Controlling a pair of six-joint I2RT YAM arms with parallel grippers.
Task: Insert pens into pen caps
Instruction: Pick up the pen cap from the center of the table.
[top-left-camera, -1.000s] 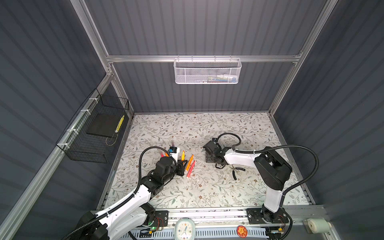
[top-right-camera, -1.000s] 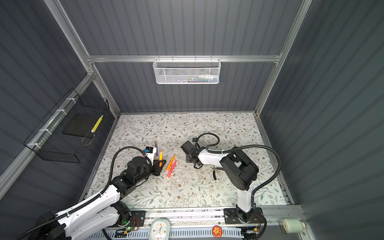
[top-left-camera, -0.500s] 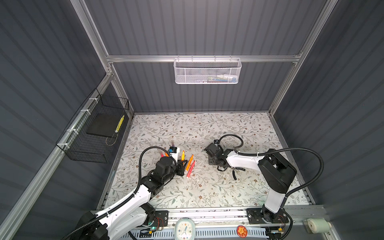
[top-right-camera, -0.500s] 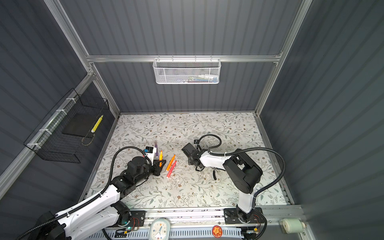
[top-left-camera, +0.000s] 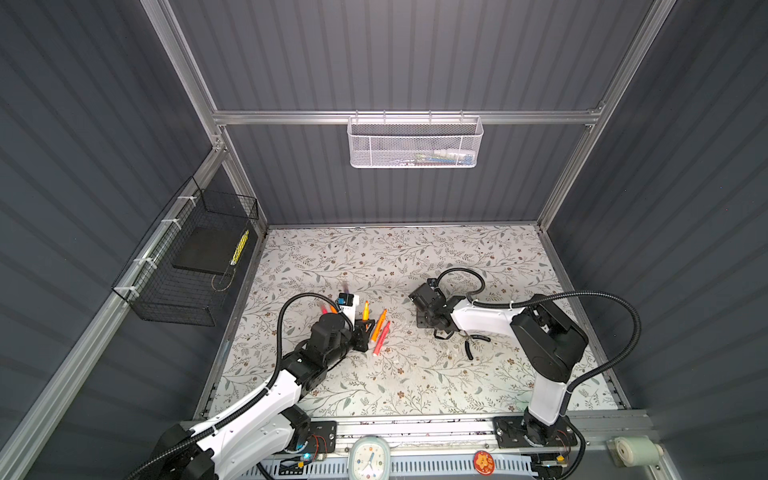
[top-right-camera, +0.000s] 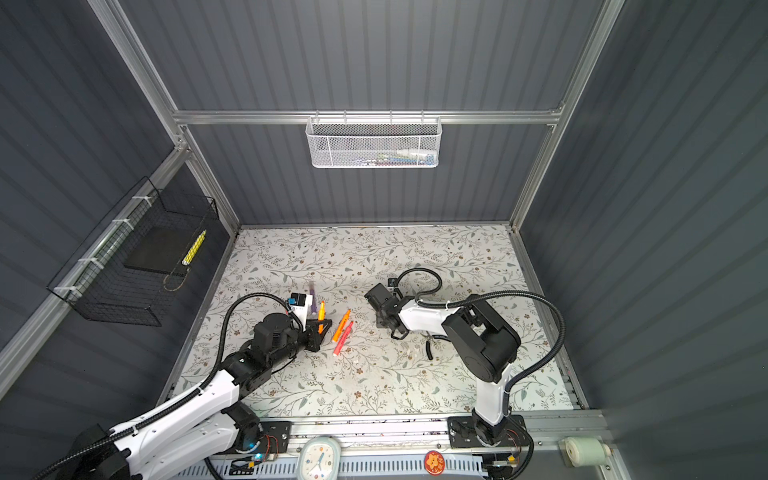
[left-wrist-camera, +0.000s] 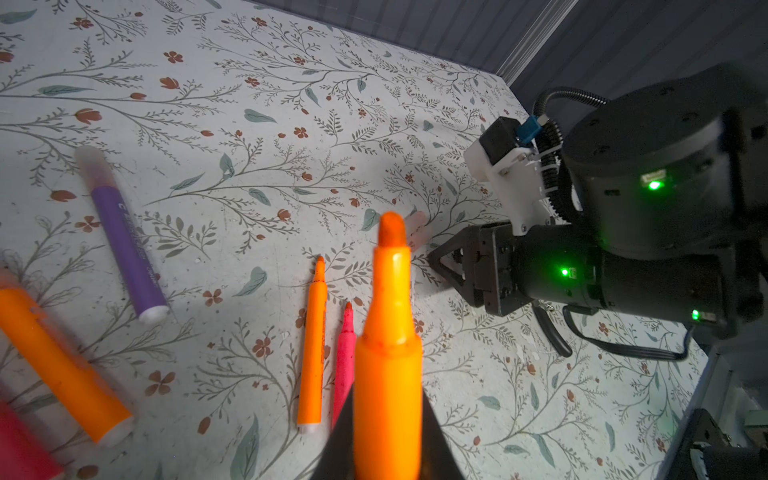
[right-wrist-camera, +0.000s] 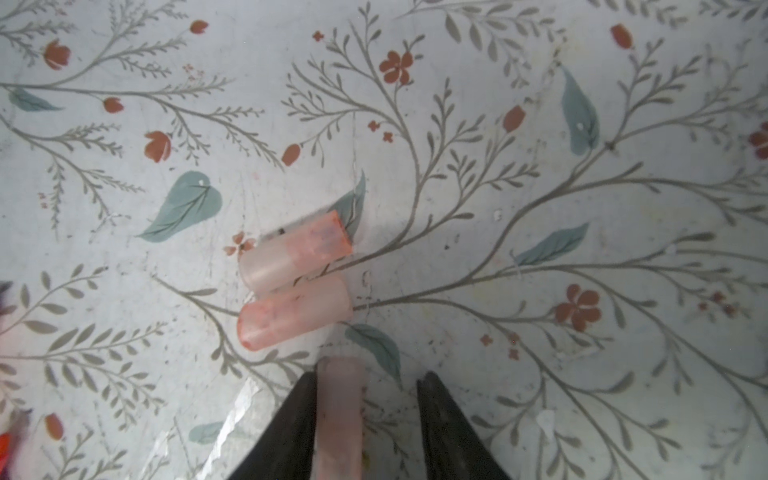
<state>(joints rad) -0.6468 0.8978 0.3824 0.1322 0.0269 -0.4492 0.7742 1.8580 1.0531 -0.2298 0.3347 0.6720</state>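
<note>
Floral tabletop (right-wrist-camera: 623, 124) holds three pen caps (right-wrist-camera: 293, 316); the right gripper's (right-wrist-camera: 369, 380) parted fingers (right-wrist-camera: 291, 428) straddle one, touching one side. Uneven closing could flick it askew from the orange pen (left-wrist-camera: 388, 332) clenched in the left gripper (left-wrist-camera: 386, 440).

Dark grey ribbed walls (top-left-camera: 415, 54) enclose a desk (top-left-camera: 374, 386) covered in pale floral print. Aluminium frame rails (top-left-camera: 291, 117) carry a white mesh basket (top-left-camera: 415, 145); a black wire basket (top-left-camera: 174, 299) hangs on a side wall.
</note>
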